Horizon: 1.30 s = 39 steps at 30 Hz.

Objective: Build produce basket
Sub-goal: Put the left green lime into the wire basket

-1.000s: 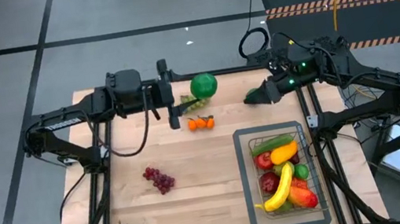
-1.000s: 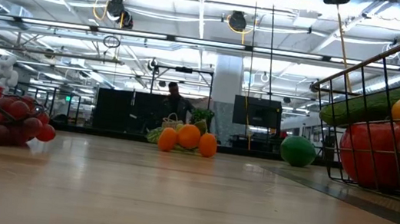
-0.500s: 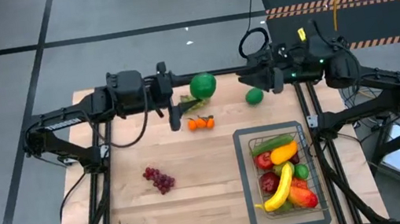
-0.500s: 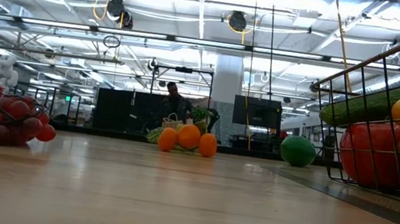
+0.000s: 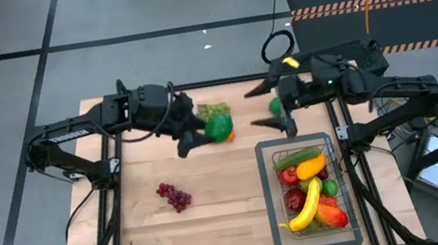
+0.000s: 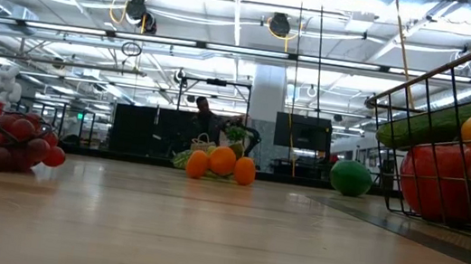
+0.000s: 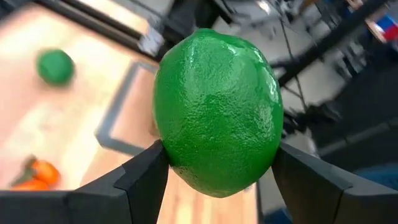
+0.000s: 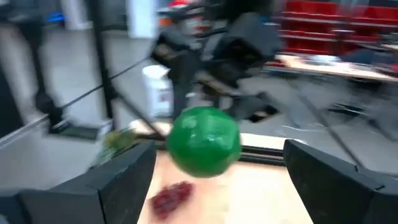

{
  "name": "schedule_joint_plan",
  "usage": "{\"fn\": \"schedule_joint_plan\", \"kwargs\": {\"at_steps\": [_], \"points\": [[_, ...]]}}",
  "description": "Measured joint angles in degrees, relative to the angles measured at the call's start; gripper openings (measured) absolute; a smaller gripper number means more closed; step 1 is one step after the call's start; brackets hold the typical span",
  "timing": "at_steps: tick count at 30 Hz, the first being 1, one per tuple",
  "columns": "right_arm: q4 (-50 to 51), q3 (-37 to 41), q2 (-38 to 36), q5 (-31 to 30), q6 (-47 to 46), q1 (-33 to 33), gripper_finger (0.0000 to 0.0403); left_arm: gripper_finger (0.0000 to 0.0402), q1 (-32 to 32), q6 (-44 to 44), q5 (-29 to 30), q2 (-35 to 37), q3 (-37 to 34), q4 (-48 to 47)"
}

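Wooden tabletop; left fingers clamp pebbly lime; right fingers apart

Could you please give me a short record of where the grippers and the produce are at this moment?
Left gripper: shut on large lime, over the oranges
Right gripper: open, high above the table, facing the large lime
Basket: partly filled, banana on top
Grapes: loose on table, apart from both grippers
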<state>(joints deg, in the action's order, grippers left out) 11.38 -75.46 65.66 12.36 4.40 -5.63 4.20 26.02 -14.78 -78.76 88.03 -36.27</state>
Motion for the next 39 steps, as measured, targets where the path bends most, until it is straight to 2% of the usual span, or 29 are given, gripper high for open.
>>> {"fn": "schedule_joint_plan", "kwargs": {"at_steps": [6,10,13,24,36,39], "points": [[0.69,0.00,3.57,13.07,10.37,0.16,0.0359,0.0264,-2.80,-2.56,-1.77,0.00,0.00,-2.77],[0.28,0.02,5.22,16.22,17.41,0.13,0.0378,0.0264,-4.21,-4.93,-1.77,0.00,0.00,-3.12],[-0.01,0.03,5.73,16.55,20.30,0.13,0.0396,0.0264,-5.05,-4.92,-1.78,0.00,0.00,-3.14],[-0.29,0.02,7.27,20.80,26.61,0.13,0.0399,0.0264,-8.30,-4.85,-0.23,0.00,0.00,-3.23],[-4.06,0.04,11.32,20.92,33.22,2.35,0.0400,0.0264,-10.23,-4.39,0.20,0.00,0.00,-4.35],[-7.51,0.04,12.59,18.41,34.97,4.46,0.0400,0.0264,-10.20,-2.79,0.86,0.00,0.00,-4.32]]}}
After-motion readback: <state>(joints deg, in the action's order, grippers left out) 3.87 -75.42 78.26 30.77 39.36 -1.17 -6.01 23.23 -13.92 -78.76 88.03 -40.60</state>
